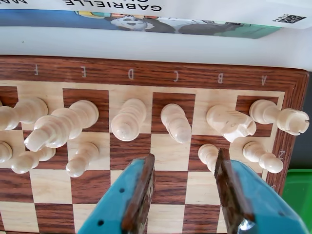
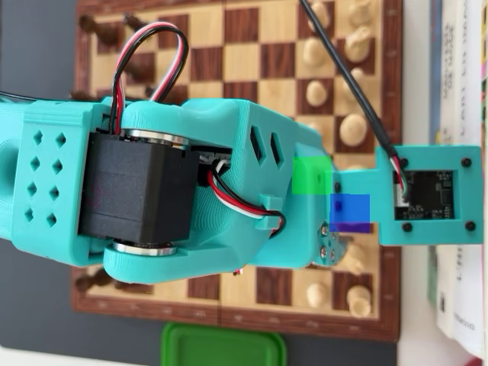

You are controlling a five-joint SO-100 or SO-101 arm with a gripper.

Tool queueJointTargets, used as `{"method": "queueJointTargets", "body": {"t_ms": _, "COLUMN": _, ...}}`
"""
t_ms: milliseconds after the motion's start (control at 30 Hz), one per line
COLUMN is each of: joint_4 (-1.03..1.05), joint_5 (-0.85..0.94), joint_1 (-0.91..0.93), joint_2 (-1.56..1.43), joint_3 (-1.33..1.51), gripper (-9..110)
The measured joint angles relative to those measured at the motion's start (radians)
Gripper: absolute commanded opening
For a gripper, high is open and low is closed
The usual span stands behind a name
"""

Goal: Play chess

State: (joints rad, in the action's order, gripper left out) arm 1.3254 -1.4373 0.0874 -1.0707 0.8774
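Note:
In the wrist view my gripper [image 1: 184, 157] is open, its teal jaws with brown pads [image 1: 145, 185] hovering over bare squares of the wooden chessboard [image 1: 146, 68] in the B and C files. Nothing sits between the jaws. A white pawn [image 1: 208, 155] stands just beyond the tip of the right finger. Behind it, the back rank holds a rook [image 1: 280, 116], a knight [image 1: 229, 122], a bishop [image 1: 175, 122] and taller pieces [image 1: 127, 119] further left. In the overhead view the teal arm [image 2: 191, 191] covers the board's middle and hides the jaws; dark pieces [image 2: 114, 30] stand at the top left.
More white pawns [image 1: 80, 158] stand left of the jaws, and another [image 1: 261, 156] to the right. Books [image 1: 146, 22] lie beyond the board's far rim, on the right in the overhead view [image 2: 457, 76]. A green container [image 2: 221, 347] sits beside the board.

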Motion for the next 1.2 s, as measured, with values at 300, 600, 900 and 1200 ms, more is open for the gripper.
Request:
{"method": "queueJointTargets", "body": {"t_ms": 300, "joint_4": -0.017, "joint_5": 0.0, "joint_1": -0.003, "joint_2": 0.048, "joint_3": -0.008, "gripper": 18}}
{"method": "queueJointTargets", "body": {"t_ms": 600, "joint_4": -0.018, "joint_5": 0.0, "joint_1": -0.003, "joint_2": 0.067, "joint_3": -0.032, "gripper": 18}}
{"method": "queueJointTargets", "body": {"t_ms": 900, "joint_4": -0.018, "joint_5": 0.0, "joint_1": -0.003, "joint_2": 0.135, "joint_3": -0.055, "gripper": 18}}
{"method": "queueJointTargets", "body": {"t_ms": 1200, "joint_4": -0.017, "joint_5": 0.0, "joint_1": -0.003, "joint_2": 0.161, "joint_3": -0.101, "gripper": 18}}
